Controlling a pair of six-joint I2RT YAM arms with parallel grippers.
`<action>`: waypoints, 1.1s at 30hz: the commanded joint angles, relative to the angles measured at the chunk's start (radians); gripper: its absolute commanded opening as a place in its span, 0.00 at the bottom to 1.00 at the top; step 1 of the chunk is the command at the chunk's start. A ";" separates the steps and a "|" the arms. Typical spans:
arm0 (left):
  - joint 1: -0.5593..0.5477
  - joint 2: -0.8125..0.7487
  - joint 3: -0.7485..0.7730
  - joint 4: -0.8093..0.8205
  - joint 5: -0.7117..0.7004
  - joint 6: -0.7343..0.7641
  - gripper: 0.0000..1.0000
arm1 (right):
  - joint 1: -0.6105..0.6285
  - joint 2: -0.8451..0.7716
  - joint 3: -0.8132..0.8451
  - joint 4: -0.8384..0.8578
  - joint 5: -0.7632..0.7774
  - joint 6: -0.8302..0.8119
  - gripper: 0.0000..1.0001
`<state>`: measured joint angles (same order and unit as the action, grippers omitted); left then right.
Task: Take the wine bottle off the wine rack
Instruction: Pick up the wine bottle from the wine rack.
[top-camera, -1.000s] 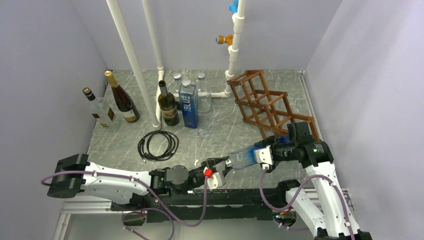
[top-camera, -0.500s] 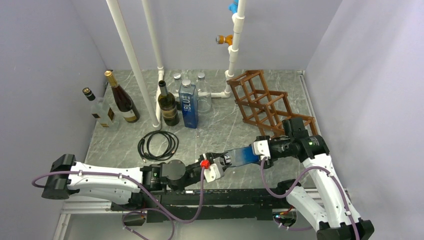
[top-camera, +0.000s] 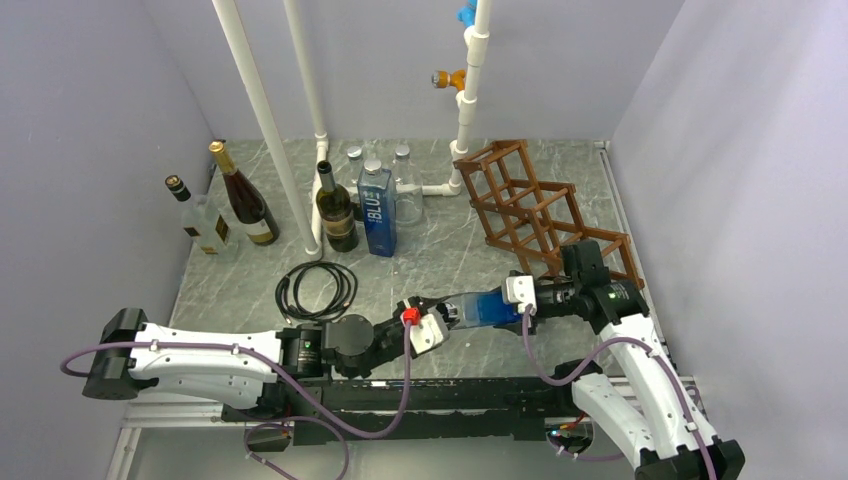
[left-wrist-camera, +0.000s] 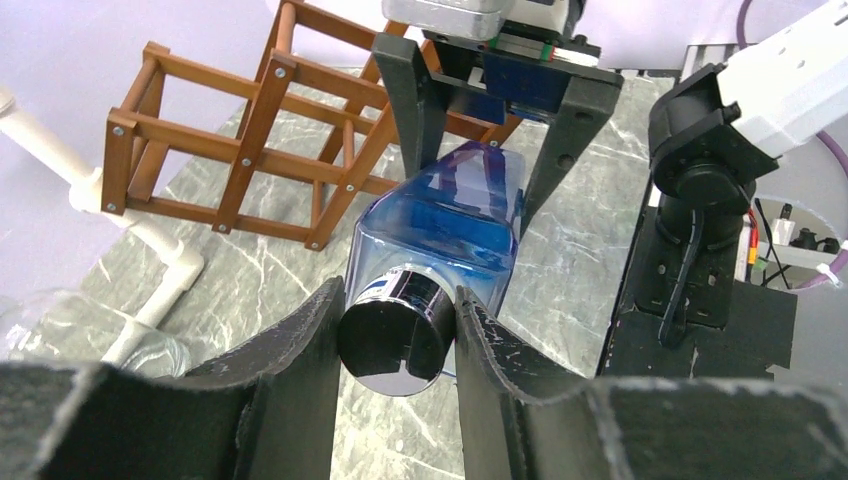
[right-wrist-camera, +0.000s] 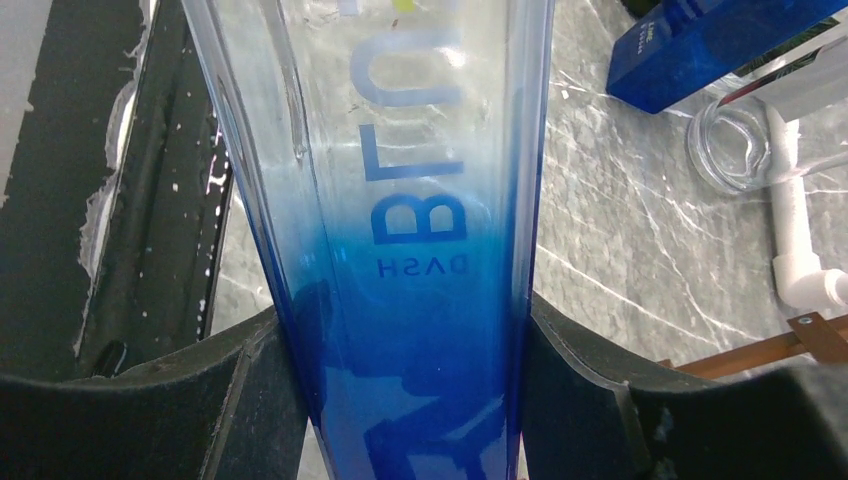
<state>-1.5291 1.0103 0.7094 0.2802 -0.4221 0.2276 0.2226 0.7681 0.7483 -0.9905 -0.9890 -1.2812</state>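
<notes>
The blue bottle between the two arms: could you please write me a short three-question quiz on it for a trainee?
1. True or false: the blue bottle lies inside a cell of the wine rack.
2. Multiple choice: which part of the bottle does the left end effector close on?
A. the silver cap
B. the base
C. the middle of the body
3. Short answer: which end effector grips the bottle's blue body?

Key: 1 false, it is held tilted in front of the rack; 2 A; 3 the right end effector.
</notes>
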 joint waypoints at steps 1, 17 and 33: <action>-0.003 0.001 0.055 -0.020 -0.022 -0.071 0.11 | -0.014 -0.019 -0.005 0.257 -0.121 0.277 0.25; 0.077 -0.013 -0.031 0.062 0.045 -0.319 0.74 | -0.014 -0.074 -0.118 0.392 -0.155 0.444 0.23; 0.114 -0.230 -0.235 0.219 -0.013 -0.685 0.99 | -0.032 -0.148 -0.217 0.588 -0.169 0.670 0.21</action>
<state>-1.4277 0.8181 0.5282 0.3752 -0.4168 -0.2886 0.1986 0.6525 0.5243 -0.5980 -1.0580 -0.7235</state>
